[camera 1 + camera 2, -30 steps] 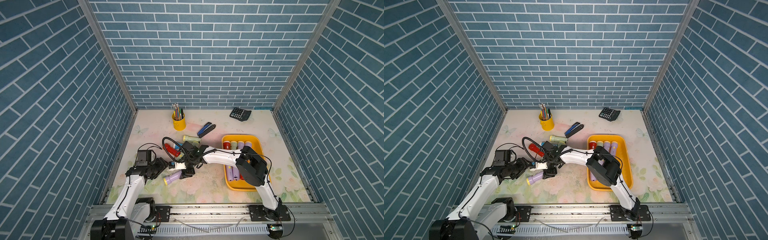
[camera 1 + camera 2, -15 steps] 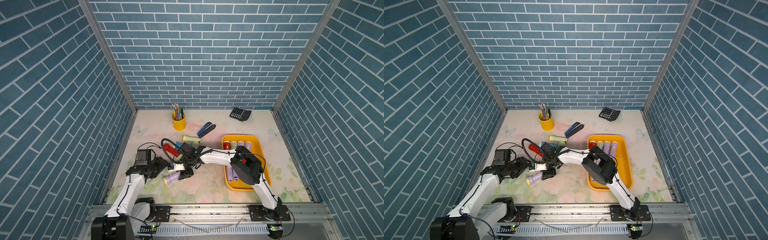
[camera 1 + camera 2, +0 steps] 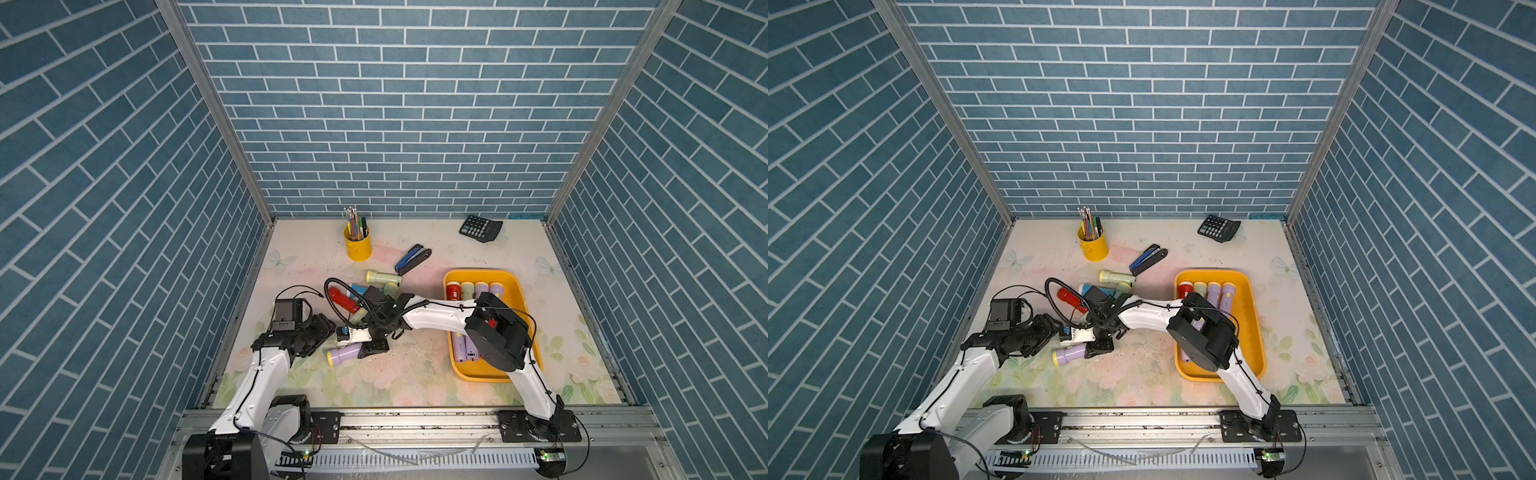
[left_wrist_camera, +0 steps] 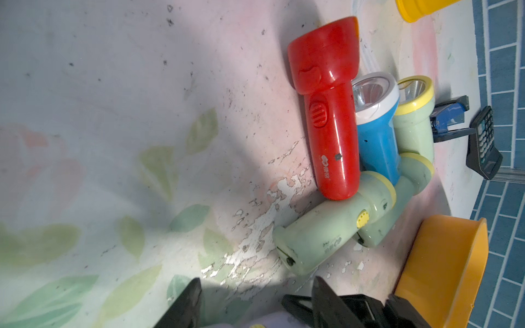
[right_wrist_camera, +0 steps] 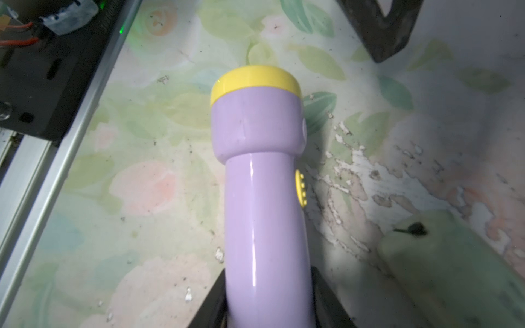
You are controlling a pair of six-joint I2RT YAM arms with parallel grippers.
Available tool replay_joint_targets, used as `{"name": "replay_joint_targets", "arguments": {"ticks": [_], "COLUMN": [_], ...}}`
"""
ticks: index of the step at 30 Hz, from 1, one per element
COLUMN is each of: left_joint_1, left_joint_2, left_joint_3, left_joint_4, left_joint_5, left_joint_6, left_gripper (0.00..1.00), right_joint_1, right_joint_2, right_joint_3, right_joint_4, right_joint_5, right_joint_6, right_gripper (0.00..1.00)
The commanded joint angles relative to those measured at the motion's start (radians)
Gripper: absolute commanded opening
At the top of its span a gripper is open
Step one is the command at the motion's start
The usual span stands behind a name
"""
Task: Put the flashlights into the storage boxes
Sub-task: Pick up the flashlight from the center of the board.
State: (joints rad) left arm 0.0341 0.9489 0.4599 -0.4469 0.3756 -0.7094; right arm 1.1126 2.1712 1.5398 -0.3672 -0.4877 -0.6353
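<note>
A lilac flashlight (image 3: 344,355) (image 3: 1069,354) (image 5: 267,198) with a yellow head lies on the floral mat at the front left. My right gripper (image 3: 372,348) (image 5: 268,298) is shut on its handle. Just left of it my left gripper (image 3: 326,330) (image 4: 257,284) stands open, its fingers apart over the mat. Behind them lies a pile: a red flashlight (image 3: 345,301) (image 4: 326,113), a blue one (image 4: 377,142) and pale green ones (image 3: 382,277) (image 4: 326,241). The yellow storage box (image 3: 524,305) (image 3: 1252,299) (image 4: 443,269) on the right holds several flashlights (image 3: 473,289).
A yellow pen cup (image 3: 357,246), a blue-and-black stapler (image 3: 412,259) and a black calculator (image 3: 480,227) stand at the back. The right arm stretches from the box across to the pile. A metal rail (image 5: 56,142) runs along the front edge.
My right gripper has closed on the lilac flashlight's handle, and its elbow has shifted a little. The left arm has hardly moved.
</note>
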Motion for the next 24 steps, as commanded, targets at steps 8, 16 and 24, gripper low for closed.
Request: {"name": "replay_joint_targets", "arguments": {"ticks": [8, 16, 24], "left_joint_1": [0.000, -0.030, -0.188], "left_joint_2": [-0.056, -0.073, -0.032], "left_joint_3": [0.034, 0.045, 0.080], "left_joint_4": [-0.025, 0.022, 0.094], "left_joint_5": [0.040, 0.077, 0.024], "left_joint_6": [0.057, 0.054, 0.043], "left_gripper": [0.61, 0.60, 0.60], "right_joint_1": [-0.002, -0.045, -0.139], "right_joint_2": [-0.298, -0.471, -0.626], "right_joint_3": [-0.315, -0.507, -0.638], "right_joint_4": [0.257, 0.356, 0.395], "right_joint_5": [0.066, 0.146, 0.202], "right_joint_6": [0.330, 0.630, 0.932], "right_gripper": [0.27, 0.24, 0.22]}}
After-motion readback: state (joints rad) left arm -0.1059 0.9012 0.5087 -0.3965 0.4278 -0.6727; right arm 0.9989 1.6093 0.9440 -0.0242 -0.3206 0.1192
